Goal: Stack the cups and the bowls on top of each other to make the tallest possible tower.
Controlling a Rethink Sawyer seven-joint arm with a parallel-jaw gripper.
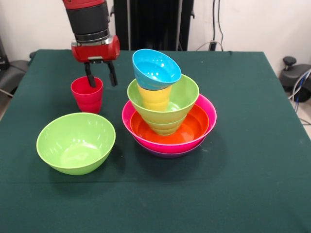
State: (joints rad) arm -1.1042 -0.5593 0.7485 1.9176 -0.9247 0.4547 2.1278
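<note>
One green tablecloth (252, 160) | white wall (252, 24) behind | jaws spread astride red cup (87, 94) rim

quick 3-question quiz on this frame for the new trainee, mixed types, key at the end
1. True or false: the blue bowl sits level on top of the tower.
2. Which item is the tool at? A) the loose green bowl B) the red cup C) the pink bowl
3. Fill in: inside the tower's green bowl stands a ____ cup.

Key:
1. False. It is tilted, resting on the cup below it.
2. B. One finger reaches inside the cup, the other is outside its rim.
3. Yellow.
</note>
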